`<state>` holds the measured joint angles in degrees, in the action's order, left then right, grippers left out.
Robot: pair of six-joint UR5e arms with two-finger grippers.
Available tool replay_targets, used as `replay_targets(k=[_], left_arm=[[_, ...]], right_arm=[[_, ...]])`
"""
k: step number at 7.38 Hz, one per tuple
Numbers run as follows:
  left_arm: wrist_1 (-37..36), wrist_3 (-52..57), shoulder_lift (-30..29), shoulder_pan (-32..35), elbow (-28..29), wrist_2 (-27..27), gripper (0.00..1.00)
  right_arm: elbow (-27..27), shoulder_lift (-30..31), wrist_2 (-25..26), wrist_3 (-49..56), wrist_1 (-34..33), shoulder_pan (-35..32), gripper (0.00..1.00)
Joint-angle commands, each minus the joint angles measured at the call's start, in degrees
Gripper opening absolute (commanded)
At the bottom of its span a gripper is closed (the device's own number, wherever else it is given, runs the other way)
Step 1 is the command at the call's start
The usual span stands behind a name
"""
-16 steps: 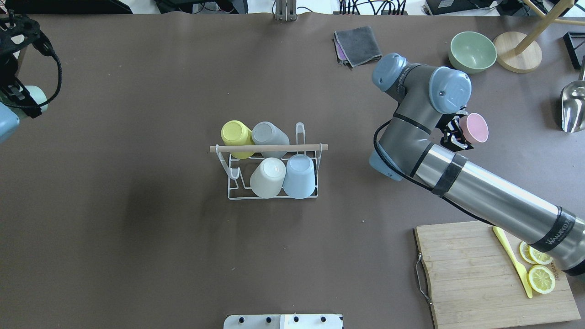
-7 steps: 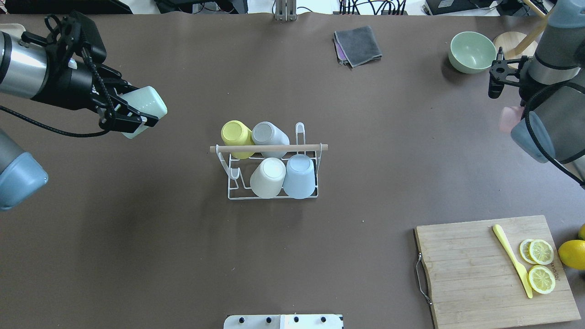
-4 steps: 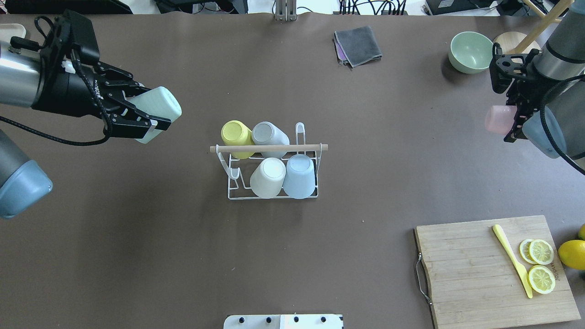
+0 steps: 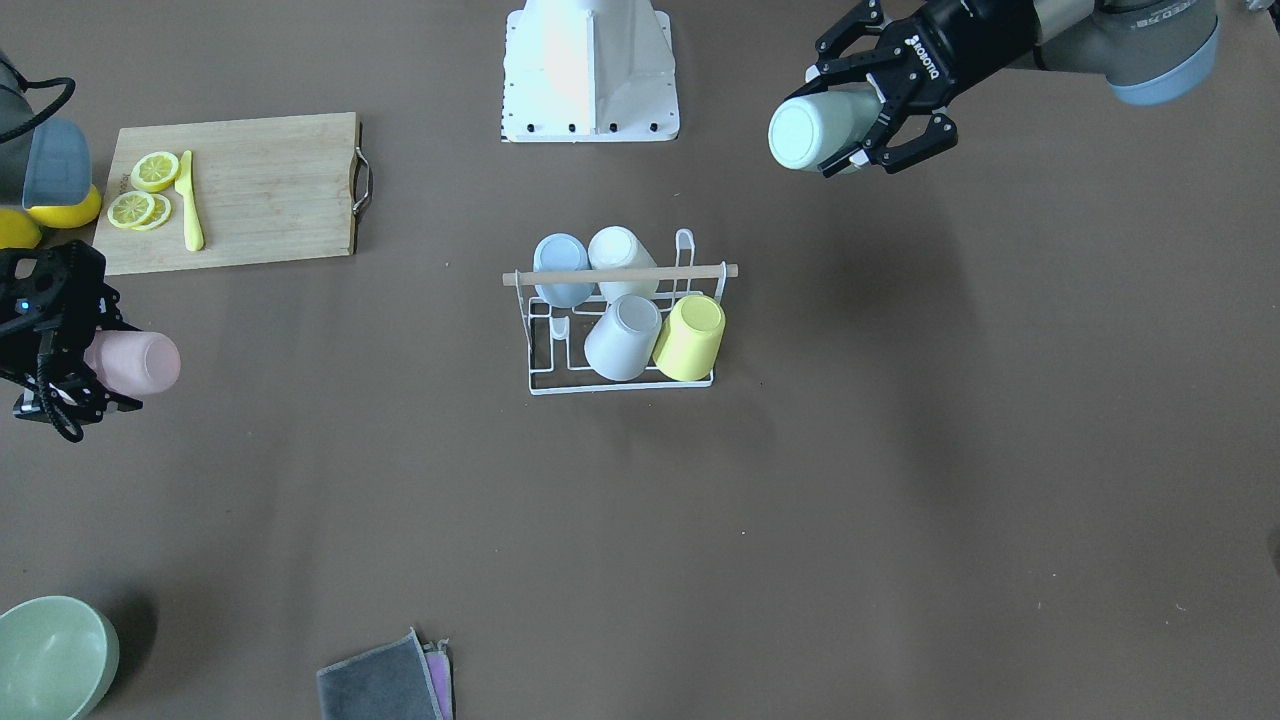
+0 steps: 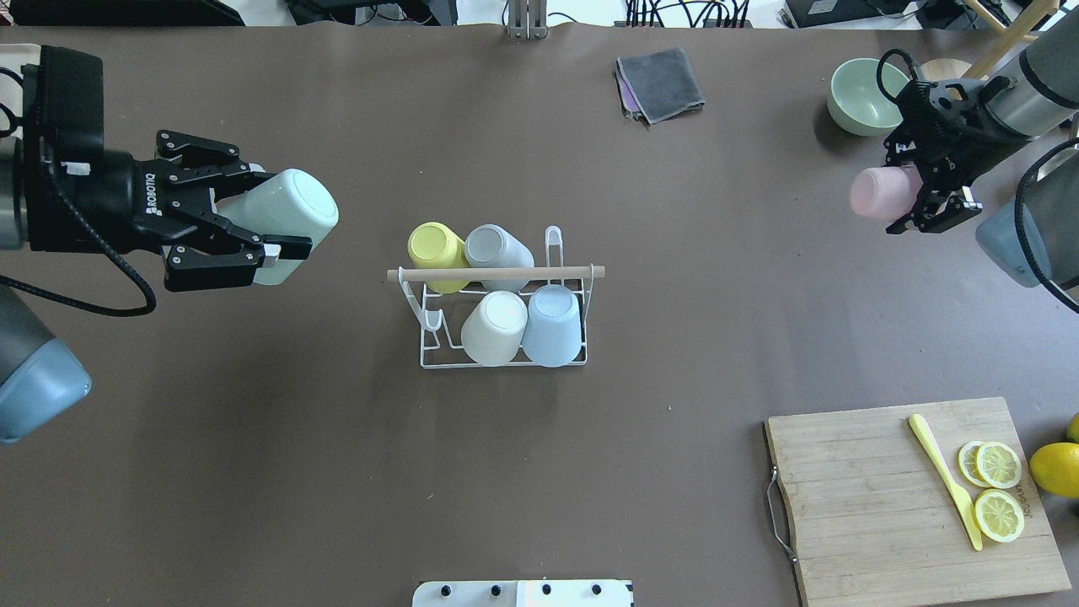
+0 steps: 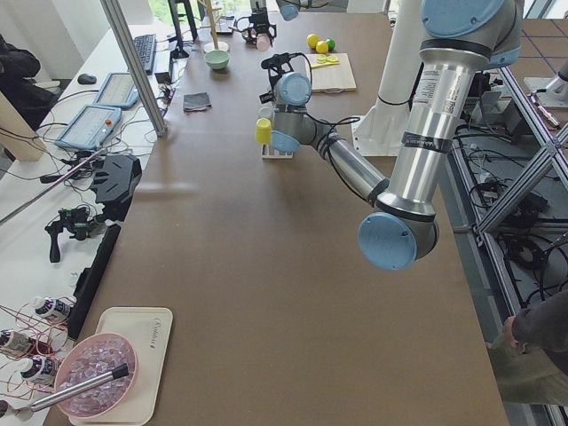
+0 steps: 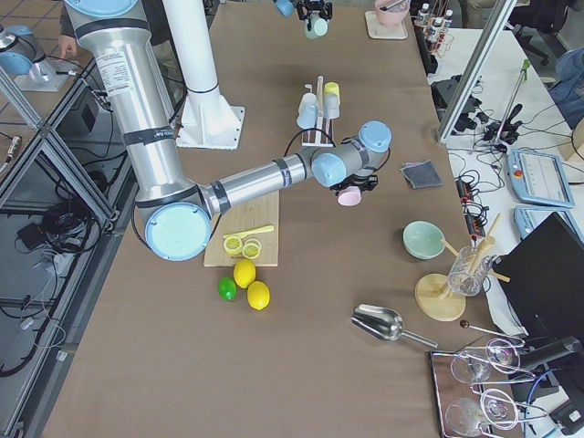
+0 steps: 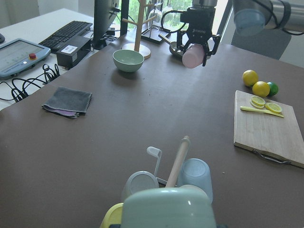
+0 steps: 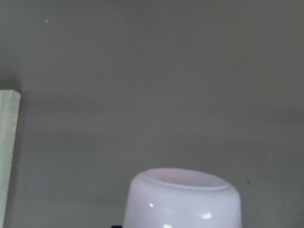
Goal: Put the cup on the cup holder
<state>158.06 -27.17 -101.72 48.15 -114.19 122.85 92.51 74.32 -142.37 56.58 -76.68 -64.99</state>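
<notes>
Mint-green cup point(image 5: 291, 211) is locked in your left hand point(image 5: 271, 211), clamped across its sides so it lies sideways with the closed bottom pointing right, toward the cup holder point(image 5: 432, 327). It hangs above the desk point(image 5: 253, 472), off to the left of the holder and well apart from it, so it's not on a prong yet. Same story on the other side. Your right hand point(image 5: 900, 190) is clenched around a pink cup point(image 5: 872, 192), nearly upright with the bottom pointing down. It's way out at the right end of the desk, near the green bowl point(image 5: 871, 95) and well apart from the holder.

The holder itself sits mid-desk with its wooden rod point(image 5: 497, 273) running left to right across the top. Four cups are already upside down on it: yellow cup point(image 5: 436, 244) and grey cup point(image 5: 496, 249) in the far row, cream cup point(image 5: 496, 327) and pale blue cup point(image 5: 554, 324) in the near row, each pair touching. Two prongs are bare, the near-left one and the far-right prong point(image 5: 553, 244).

Other stuff lying around: a folded grey cloth point(image 5: 662, 83) toward the far edge. At the near right there's a wooden cutting board point(image 5: 868, 506) with lemon slices point(image 5: 998, 514) and a yellow knife point(image 5: 945, 482) on it, plus a whole lemon point(image 5: 1054, 469) just off its right edge.
</notes>
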Motion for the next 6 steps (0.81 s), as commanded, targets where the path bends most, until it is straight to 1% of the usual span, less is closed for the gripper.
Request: replay_targets(k=[1,2,3,4,5,6], left_arm=[[6.4,0.1,3.0,-12.3,-1.4,-19.2,0.00],[8.0,0.5,3.0,-20.3,-1.5,-30.6,0.00],[8.6,1.7,3.1,-25.2,-2.3,-36.5,0.00],[8.7,2.9,3.2,-27.1,-3.7,-39.1,0.00],[9.6,4.6,3.2,-28.8,-3.8,-41.7,0.00],[13.3,8.1,3.8,-36.3,-3.7,-51.8,0.00]], right_arm=[[-2.8,-0.2,-2.4,-4.4,10.4,0.0,0.00],[-3.3,-0.2,-3.9,-7.3,12.0,0.0,0.00],[-3.9,-0.8,-5.1,-9.6,12.2,0.0,0.00],[-3.9,-2.8,-6.2,-13.0,12.3,0.0,0.00],[-4.0,-4.4,-8.3,-15.3,12.5,0.0,0.00],[-3.9,-4.5,-8.0,-15.6,17.7,-0.6,0.00]])
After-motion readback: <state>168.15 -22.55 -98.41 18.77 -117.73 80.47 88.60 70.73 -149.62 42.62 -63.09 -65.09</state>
